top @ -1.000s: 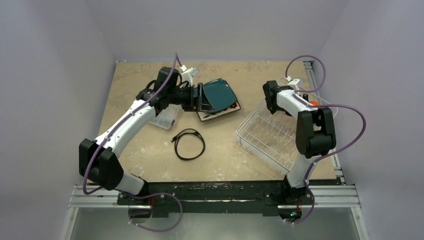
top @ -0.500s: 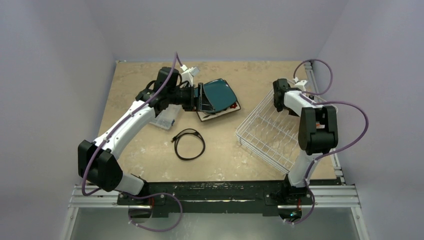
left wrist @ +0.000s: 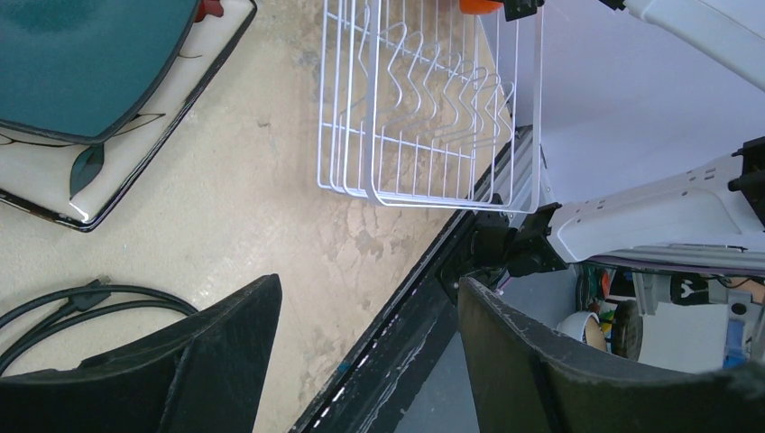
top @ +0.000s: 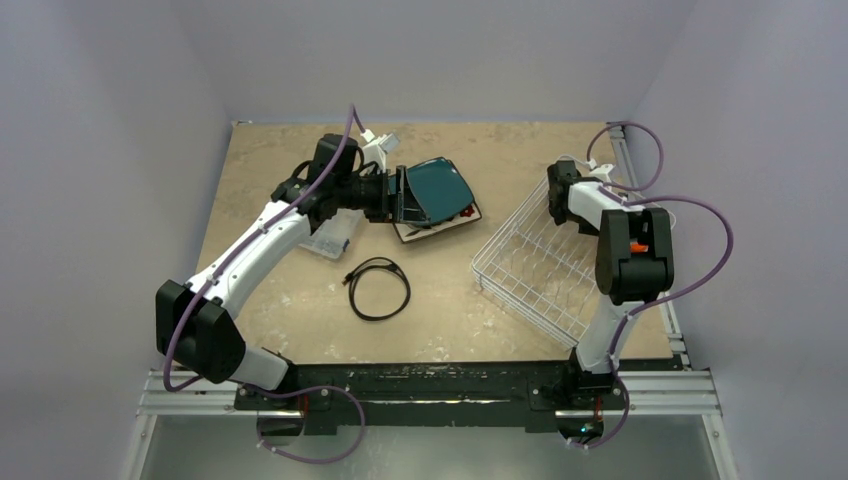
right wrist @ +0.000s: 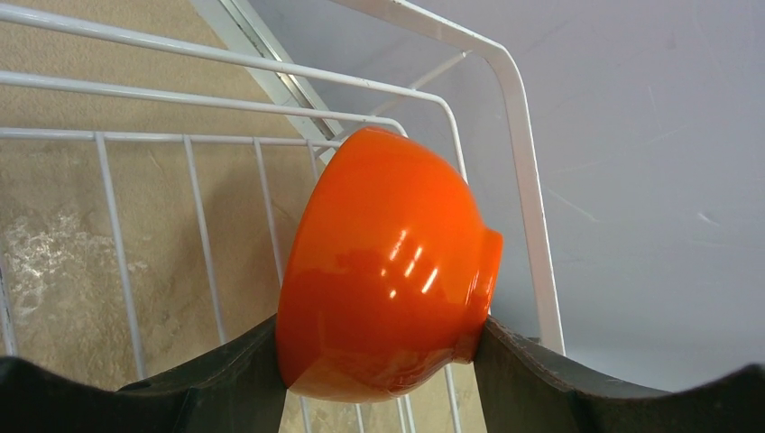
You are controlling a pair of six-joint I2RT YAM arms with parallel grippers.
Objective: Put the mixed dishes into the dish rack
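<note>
Bowl (right wrist: 388, 271) first: it's clamped in the right gripper (right wrist: 377, 329), both fingers (right wrist: 225, 379) tight against its sides. It hangs tipped on edge, glossy outside toward the wrist camera, foot turned to one finger. Right behind it is the rack (right wrist: 526, 162). The raised corner wire curves just past the foot, and the floor wires run under and beside the bowl. Whether bowl and wire touch, I can't tell. Through the wires you see table (right wrist: 54, 225), and past the corner, plain wall.

Over to the left gripper (left wrist: 368, 284): jaws wide apart, nothing between them. Only bare table and its dark front edge show between the fingertips. Just beside one finger lies the cable (left wrist: 81, 302). Further out on that side, the teal plate (left wrist: 81, 63) rests on top of the patterned plate (left wrist: 36, 176), which sits flat on the table. Out ahead of the fingers, well apart, the rack stands with its tines upright and a sliver of orange at its far end. From above, this gripper sits just beside the stacked plates' edge, and the clear box (top: 328, 240) lies under its arm.
</note>
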